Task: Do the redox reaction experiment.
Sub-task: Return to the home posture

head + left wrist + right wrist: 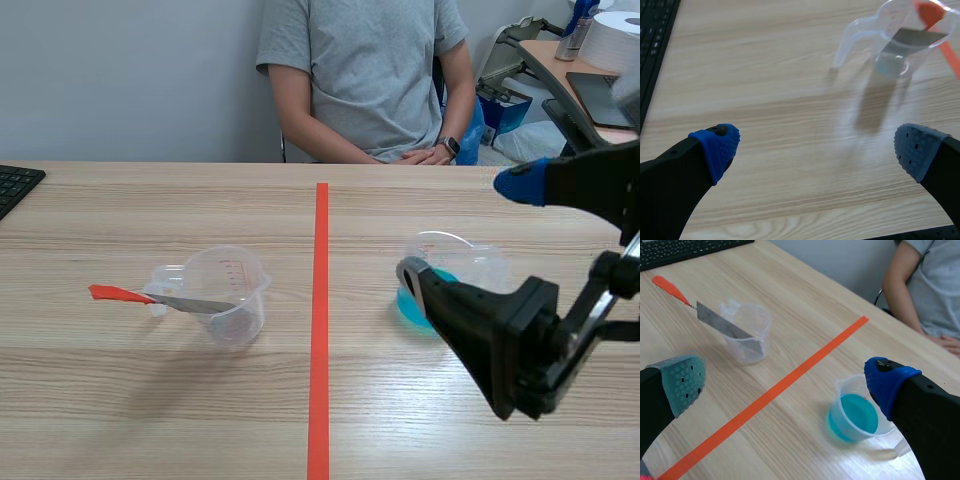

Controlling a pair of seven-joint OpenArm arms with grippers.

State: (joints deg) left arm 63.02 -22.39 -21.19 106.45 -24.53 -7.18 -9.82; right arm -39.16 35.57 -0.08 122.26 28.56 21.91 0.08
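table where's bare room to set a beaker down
Bare wood between the keyboard and the clear cup, and along the tape line near the robot. Crowded around the blue-liquid cup, where the right pincer hovers.

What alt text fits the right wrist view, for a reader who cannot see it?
The right gripper hangs open above a wooden table, with a clear cup of blue liquid beside its blue-padded finger. Across an orange tape line stands a clear measuring cup with an orange-handled metal blade resting on its rim; a person sits beyond.
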